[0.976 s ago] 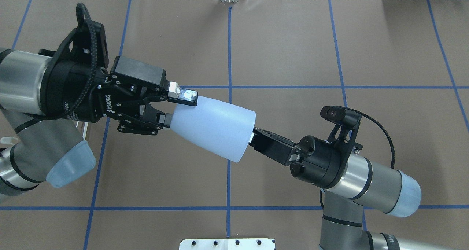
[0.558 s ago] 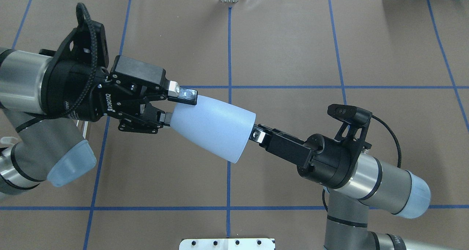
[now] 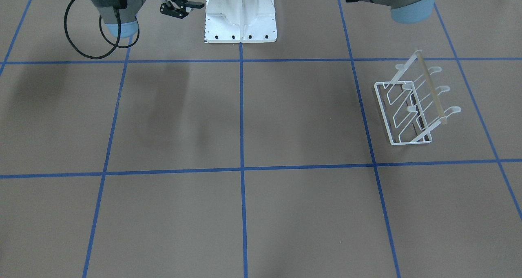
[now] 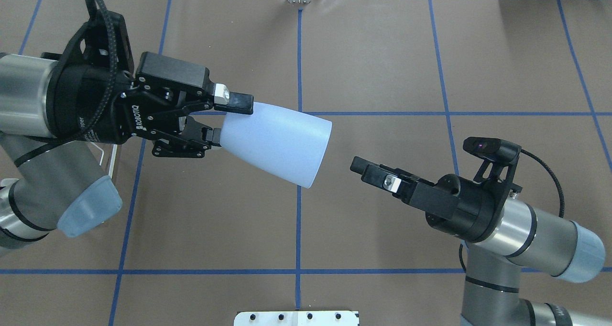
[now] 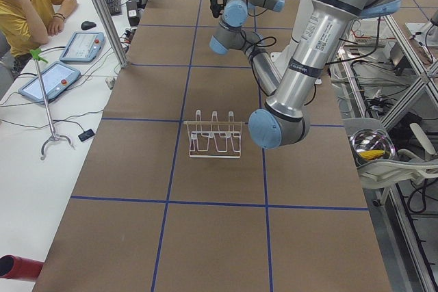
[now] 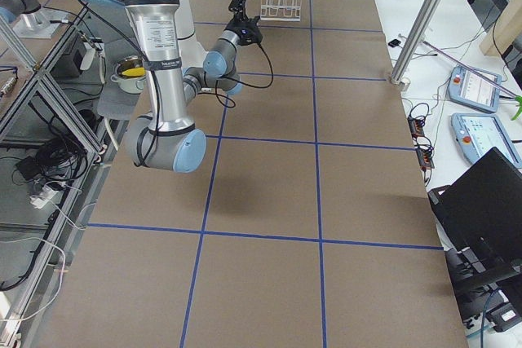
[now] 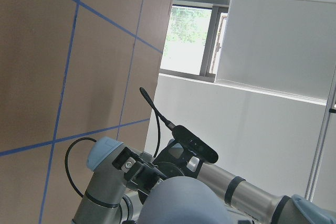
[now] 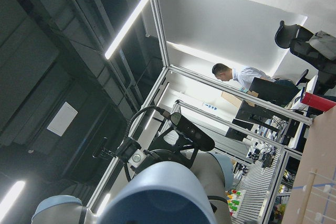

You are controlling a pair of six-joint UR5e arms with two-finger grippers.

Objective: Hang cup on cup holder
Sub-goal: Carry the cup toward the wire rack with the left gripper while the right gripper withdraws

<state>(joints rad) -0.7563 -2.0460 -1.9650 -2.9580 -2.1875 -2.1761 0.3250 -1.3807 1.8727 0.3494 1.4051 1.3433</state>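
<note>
The pale blue-lavender cup lies sideways in the air, mouth toward the right arm. My left gripper is shut on its narrow bottom end. My right gripper is open and empty, a short way off the cup's mouth; it also shows in the front-facing view. The cup fills the bottom of the left wrist view. The white wire cup holder with its wooden bar stands on the table on my left side, below the left arm; the left view shows it too. In the overhead view only a bit of its wire shows.
The white robot base plate sits at my edge of the brown table, which has blue tape lines. An operator sits beside the table's far end with tablets.
My right gripper has let go of the cup's rim and drawn back to the right. My left gripper has shifted slightly away from it with the cup.
</note>
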